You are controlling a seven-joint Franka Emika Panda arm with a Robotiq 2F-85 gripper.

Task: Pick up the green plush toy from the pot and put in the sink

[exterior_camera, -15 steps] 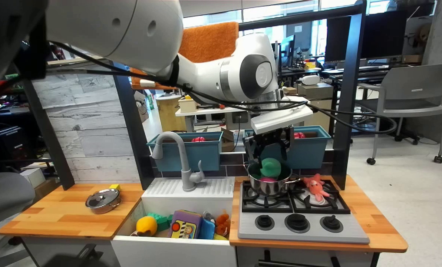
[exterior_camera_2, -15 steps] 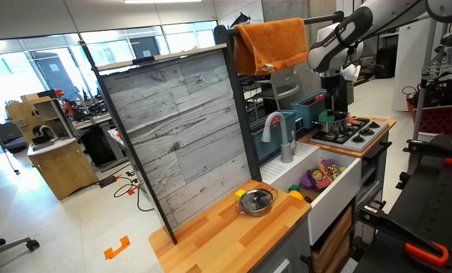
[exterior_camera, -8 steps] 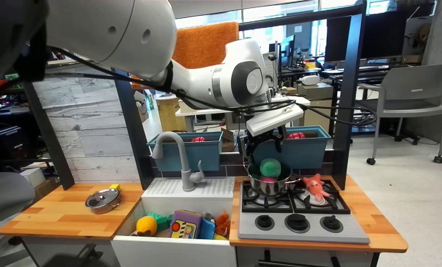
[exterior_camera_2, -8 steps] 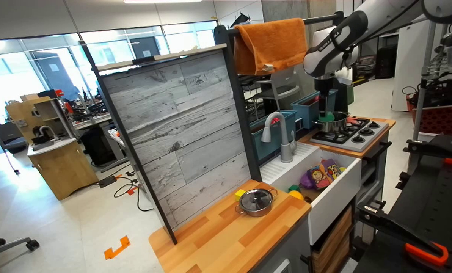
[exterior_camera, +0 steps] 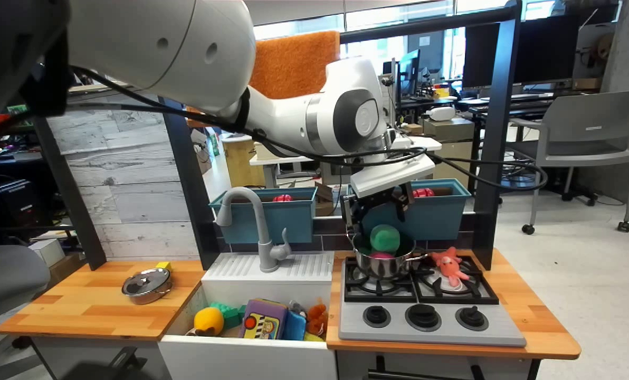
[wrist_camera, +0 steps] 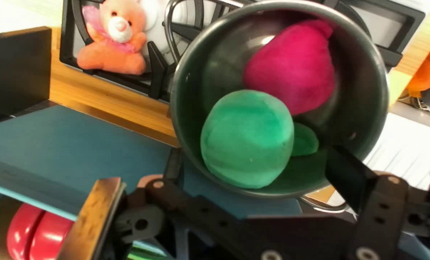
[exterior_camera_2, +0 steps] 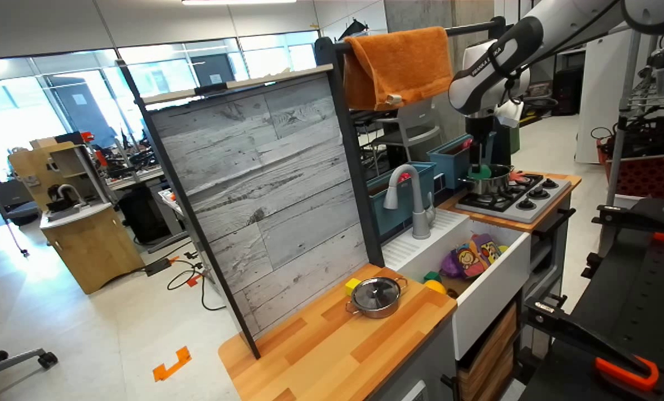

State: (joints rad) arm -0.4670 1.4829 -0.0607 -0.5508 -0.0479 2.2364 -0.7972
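1. Your gripper (wrist_camera: 254, 162) hangs close over the pot (exterior_camera: 382, 268), fingers spread wide and pinching nothing, likely so they can straddle the green plush toy (wrist_camera: 247, 133).
2. The pot holds that toy near its rim, a pink toy (wrist_camera: 290, 68) alongside.
3. Left of the pot in an exterior view, the sink (exterior_camera: 248, 361) holds several toys (exterior_camera: 264, 319), with room apparently left for yours.

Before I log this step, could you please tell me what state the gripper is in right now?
Gripper: open and holding nothing; the green plush toy lies ungripped in the pot.
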